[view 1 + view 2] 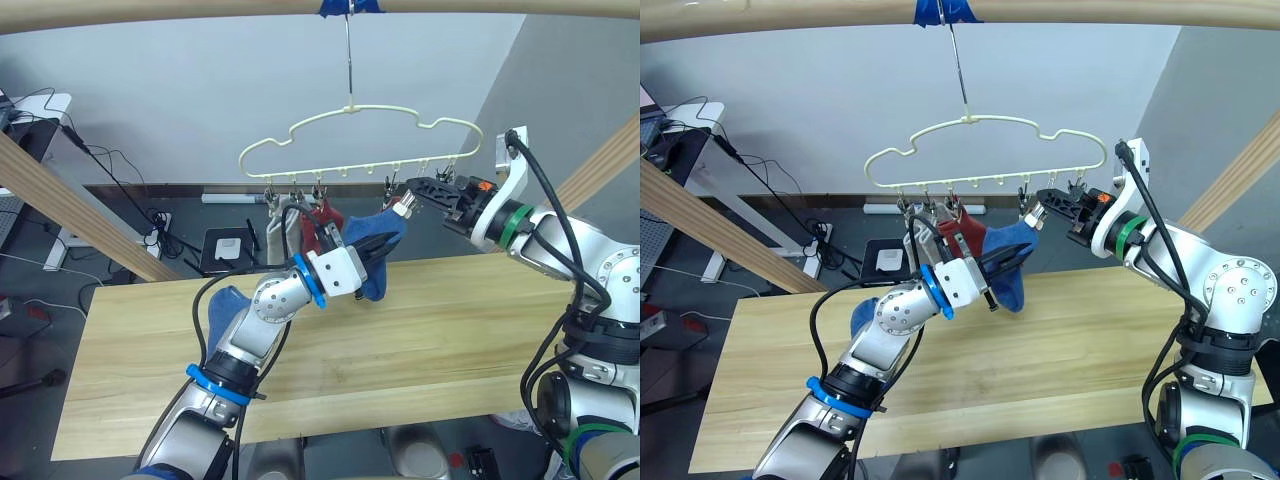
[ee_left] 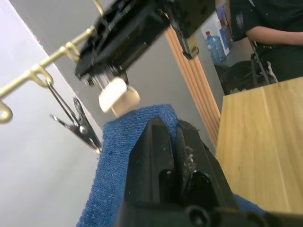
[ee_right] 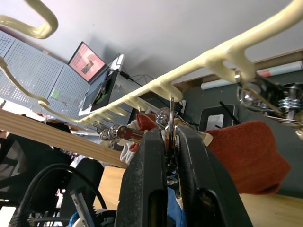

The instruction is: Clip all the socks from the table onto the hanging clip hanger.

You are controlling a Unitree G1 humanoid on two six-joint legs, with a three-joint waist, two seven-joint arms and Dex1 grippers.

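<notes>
Left fingers (image 2: 175, 142) pinching blue sock (image 1: 382, 240), right fingers (image 3: 168, 137) squeezing clip (image 3: 166, 118) on clip hanger (image 1: 360, 135), sock's toe hidden.

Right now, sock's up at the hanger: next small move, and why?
Probably nudge the blue sock's edge up into the clip that the right gripper squeezes. The left gripper holds the sock just below the clip hanger, not yet clipped.

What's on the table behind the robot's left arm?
A blue sock lies on the table behind the left arm; the arm covers most of it, so whether anything else lies there is hidden.
</notes>
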